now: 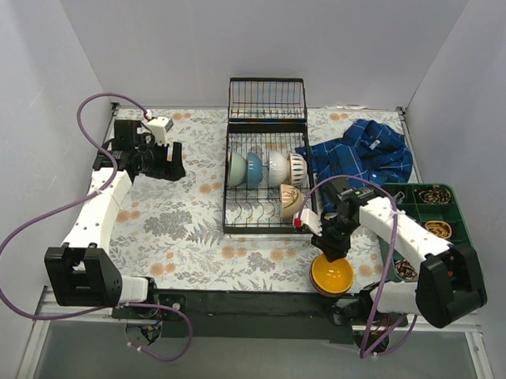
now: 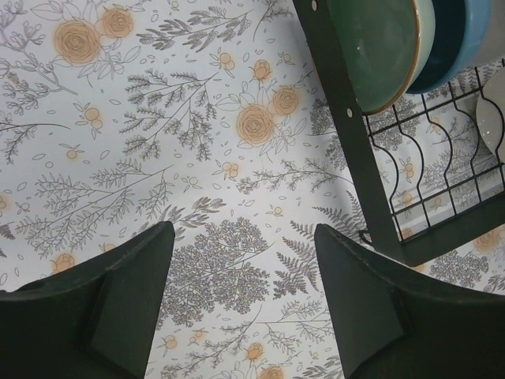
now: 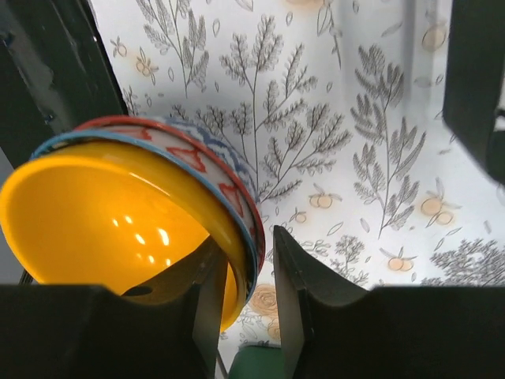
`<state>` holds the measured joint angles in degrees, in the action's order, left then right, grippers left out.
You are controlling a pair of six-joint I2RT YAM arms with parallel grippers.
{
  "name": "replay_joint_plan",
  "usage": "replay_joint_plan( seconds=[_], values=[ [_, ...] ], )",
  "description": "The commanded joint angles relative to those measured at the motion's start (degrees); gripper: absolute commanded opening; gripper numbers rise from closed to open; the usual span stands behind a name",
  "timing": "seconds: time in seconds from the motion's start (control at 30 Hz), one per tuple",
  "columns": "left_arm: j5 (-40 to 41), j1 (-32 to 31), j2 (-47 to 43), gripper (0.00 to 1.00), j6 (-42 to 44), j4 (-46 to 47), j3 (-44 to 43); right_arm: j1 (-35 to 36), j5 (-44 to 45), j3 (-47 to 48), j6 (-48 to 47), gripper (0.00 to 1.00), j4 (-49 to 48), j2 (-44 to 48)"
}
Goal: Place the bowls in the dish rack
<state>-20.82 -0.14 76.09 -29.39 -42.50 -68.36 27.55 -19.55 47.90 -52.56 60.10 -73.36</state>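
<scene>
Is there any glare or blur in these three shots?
Right wrist: small glare spots inside the yellow bowl, and the jaws in front are dark. Left wrist: the tablecloth print is sharp, the near jaws slightly soft. Top external: even light, no harsh shadows.

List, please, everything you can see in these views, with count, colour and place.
dish rack: one, black wire, middle of the table towards the back.
racked bowls: five; pale green, blue, white, cream, tan; on edge among the tines.
stacked bowls: three, a yellow one inside two with red and blue patterns; near edge, right of the rack's front.
plaid cloth: one, blue, right of the rack.
green tray: one, far right, small items in its compartments.
tablecloth: one, white floral, over the table.
left gripper: open, left of the rack.
right gripper: closing on the stacked bowls' rims.
</scene>
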Motion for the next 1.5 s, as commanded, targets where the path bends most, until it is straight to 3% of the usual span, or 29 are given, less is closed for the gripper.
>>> replay_joint_plan(
  seconds=[0.0,0.17,0.47,0.87,1.23,1.47],
  values=[
    [-1.5,2.34,-4.99,0.72,0.47,-0.39,-0.55,4.95,-2.16,5.62,1.84,0.35,0.02,-3.09],
    [-1.77,3.3,-8.58,0.72,0.29,-0.92,1.56,11.2,-2.25,10.71,2.72,0.17,-0.94,-9.25],
    [-2.91,5.33,-12.55,0.72,-0.06,-1.18,4.28,20.7,-3.04,16.88,3.51,0.07,-0.51,-12.86],
    [-7.66,5.5,-10.88,0.72,-1.55,1.19,2.09,22.37,4.6,8.62,0.61,0.01,2.13,-3.02],
    [-9.33,5.59,-10.0,0.73,-2.25,1.37,1.38,22.37,13.66,3.79,1.32,0.15,-3.58,-1.7],
    [-10.82,6.12,-11.58,0.73,-2.08,0.32,1.82,22.37,16.38,3.34,1.75,0.37,-6.04,-1.61]
  ],
)
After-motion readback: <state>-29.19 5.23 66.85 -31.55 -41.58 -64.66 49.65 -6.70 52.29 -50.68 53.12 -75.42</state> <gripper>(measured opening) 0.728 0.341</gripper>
